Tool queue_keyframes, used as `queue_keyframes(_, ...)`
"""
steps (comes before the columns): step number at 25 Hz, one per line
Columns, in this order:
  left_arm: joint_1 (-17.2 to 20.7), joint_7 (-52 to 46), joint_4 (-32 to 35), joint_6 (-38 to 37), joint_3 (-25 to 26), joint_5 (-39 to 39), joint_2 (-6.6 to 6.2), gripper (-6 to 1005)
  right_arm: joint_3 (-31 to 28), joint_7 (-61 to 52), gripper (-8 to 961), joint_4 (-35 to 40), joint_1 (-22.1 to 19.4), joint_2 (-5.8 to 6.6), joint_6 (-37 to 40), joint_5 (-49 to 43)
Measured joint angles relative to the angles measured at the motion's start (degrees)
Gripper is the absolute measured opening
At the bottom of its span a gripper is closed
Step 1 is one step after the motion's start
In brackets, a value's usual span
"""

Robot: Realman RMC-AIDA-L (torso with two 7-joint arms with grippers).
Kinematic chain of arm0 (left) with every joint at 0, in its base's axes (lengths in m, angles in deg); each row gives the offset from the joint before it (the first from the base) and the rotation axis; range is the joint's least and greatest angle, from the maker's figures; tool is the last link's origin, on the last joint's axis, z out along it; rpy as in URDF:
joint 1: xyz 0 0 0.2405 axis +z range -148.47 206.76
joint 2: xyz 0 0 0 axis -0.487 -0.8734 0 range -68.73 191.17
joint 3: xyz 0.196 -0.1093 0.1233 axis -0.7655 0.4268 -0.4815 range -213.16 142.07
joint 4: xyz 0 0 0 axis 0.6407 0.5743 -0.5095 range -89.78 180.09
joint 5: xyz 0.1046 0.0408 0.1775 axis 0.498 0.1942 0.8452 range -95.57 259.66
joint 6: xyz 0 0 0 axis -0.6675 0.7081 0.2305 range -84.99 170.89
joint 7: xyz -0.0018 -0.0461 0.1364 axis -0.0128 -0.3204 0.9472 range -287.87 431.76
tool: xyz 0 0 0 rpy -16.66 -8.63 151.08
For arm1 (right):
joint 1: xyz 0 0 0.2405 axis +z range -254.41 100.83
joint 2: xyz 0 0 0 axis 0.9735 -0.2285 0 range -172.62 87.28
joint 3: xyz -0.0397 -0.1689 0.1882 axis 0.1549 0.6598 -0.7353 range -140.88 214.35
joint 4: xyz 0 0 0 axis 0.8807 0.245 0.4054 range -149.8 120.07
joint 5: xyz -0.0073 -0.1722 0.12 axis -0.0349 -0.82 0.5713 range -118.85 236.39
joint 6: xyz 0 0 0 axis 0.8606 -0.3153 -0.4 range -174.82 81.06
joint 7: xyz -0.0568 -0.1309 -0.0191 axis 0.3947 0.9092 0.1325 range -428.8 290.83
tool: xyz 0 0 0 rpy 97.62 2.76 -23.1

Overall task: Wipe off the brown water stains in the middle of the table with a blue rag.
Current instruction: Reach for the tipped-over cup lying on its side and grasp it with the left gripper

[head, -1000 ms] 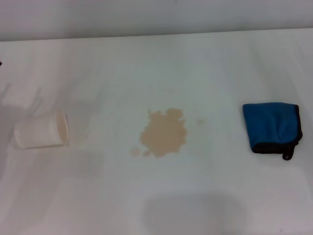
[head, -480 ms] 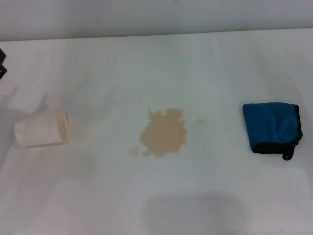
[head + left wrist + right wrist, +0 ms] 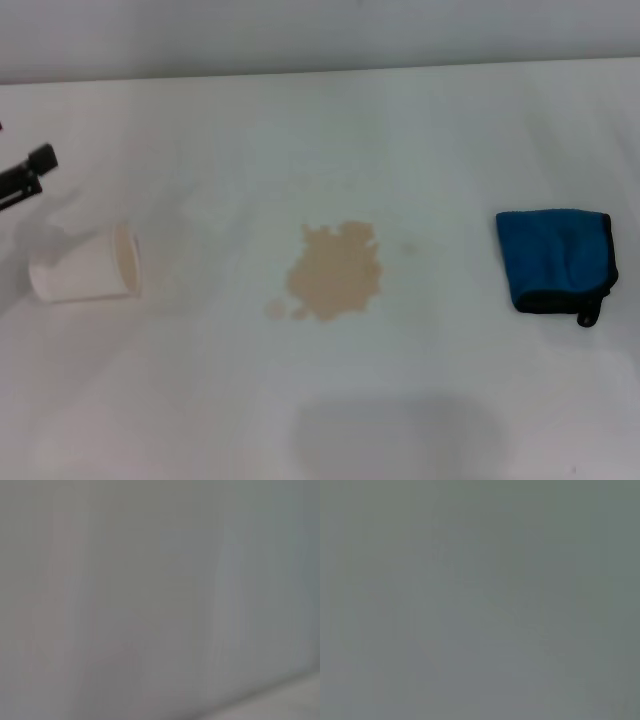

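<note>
Head view evenly and brightly lit, softly blurred, with pale grey shadows on the table (image 3: 330, 120); both wrist views uniformly grey, out of focus.

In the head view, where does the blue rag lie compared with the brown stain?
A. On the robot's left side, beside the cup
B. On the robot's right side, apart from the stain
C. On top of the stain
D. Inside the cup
B: the blue rag lies folded on the table, well to the right of the brown water stains, with bare tabletop between them.
</note>
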Motion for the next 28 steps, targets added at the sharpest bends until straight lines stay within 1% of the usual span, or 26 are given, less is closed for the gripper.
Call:
queue_keyframes(1,0.06,-1.64,1.14,-0.09,0.11,1.81,-0.19,875,-0.01,0.00,854,-0.04,-0.03,0.00,0.02,0.00)
queue_keyframes(3,-0.19,-7.00,5.26,0.27,1.70,8.49,-0.74,875,-0.02,0.00,854,-0.13,0.02,0.00,0.18,0.01)
queue_keyframes(4,-0.64,-9.97,7.53,0.86,3.37,12.49,-0.85,875,-0.03,0.00,854,-0.14,0.11,0.00,0.32,0.01)
queue_keyframes(8,-2.38,-19.45,16.16,5.28,9.14,26.86,-0.62,876,-0.05,-0.01,854,-0.15,0.38,0.00,0.58,0.15)
queue_keyframes(9,-2.79,-21.07,17.90,6.36,9.96,29.49,-0.61,876,-0.05,0.00,854,-0.15,0.40,0.00,0.57,0.21)
queue_keyframes(11,-4.36,-25.73,23.25,9.78,11.30,37.24,-0.71,876,-0.05,0.00,854,-0.11,0.41,0.00,0.58,0.33)
queue_keyframes(13,-5.61,-27.53,25.18,11.50,11.46,40.63,-0.83,876,-0.05,0.00,854,-0.10,0.43,0.00,0.62,0.37)
queue_keyframes(16,-8.52,-29.39,27.50,15.46,11.56,46.63,-0.92,876,-0.05,-0.01,854,-0.03,0.49,0.00,0.64,0.37)
queue_keyframes(21,-11.44,-30.43,29.41,19.77,11.59,54.66,-0.31,875,-0.05,-0.01,855,0.12,0.51,0.00,0.25,0.37)
queue_keyframes(25,-12.43,-31.41,31.06,23.35,11.50,59.70,0.44,875,-0.04,0.00,855,0.15,0.49,0.00,0.13,0.37)
queue_keyframes(28,-11.88,-31.63,33.39,24.17,11.51,61.18,1.00,875,-0.04,0.00,855,0.22,0.43,0.00,0.11,0.37)
